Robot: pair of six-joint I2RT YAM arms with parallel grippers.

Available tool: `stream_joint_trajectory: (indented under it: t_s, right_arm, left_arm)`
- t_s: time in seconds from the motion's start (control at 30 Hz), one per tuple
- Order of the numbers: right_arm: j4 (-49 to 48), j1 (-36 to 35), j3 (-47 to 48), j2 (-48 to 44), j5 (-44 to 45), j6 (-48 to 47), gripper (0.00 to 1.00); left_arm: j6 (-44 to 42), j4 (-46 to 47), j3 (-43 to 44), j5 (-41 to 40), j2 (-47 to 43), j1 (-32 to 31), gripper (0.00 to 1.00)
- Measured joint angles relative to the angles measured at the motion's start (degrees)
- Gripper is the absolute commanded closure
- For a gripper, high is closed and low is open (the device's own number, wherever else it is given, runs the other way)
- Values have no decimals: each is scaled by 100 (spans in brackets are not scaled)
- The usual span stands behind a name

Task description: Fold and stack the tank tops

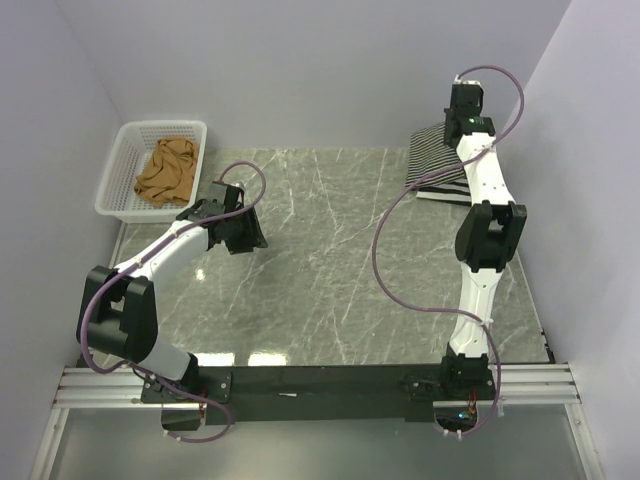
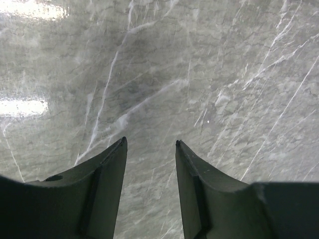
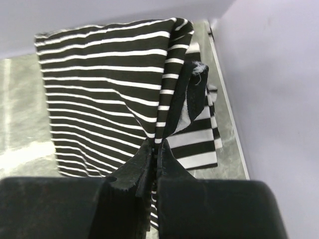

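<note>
Bold-striped tank top [image 3: 199, 144] mostly under the thin-striped tank top [image 3: 99, 89], the latter's near edge behind the right jaws

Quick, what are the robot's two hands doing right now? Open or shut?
Left gripper: open, holding nothing.
Right gripper: shut, pinching the thin-striped tank top.

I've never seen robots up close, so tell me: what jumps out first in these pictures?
The thin-striped top in the far right corner, pinched in the right arm's shut jaws, with a bolder striped top lying under it. Next, the tan top crumpled in the white basket at far left. The left arm's jaws hang open over the marble table.
</note>
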State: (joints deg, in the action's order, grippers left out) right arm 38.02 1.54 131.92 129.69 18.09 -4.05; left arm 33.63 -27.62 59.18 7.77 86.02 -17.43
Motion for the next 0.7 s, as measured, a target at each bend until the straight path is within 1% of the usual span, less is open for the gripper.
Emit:
stream_joint_trajectory:
  t_s: [0.23,0.53,0.7]
  right_arm:
    - [-118,350,-584,-48,-160,232,100]
    - [-162,678,-671,-20,-271,619,100]
    - [-162,796,-667,166,-243,780,100]
  left_arm:
    - [0,17,0,17,24,0,52]
    - [0,33,-2,61,127,0,52]
    - [0,35,-2,61,127,0,52]
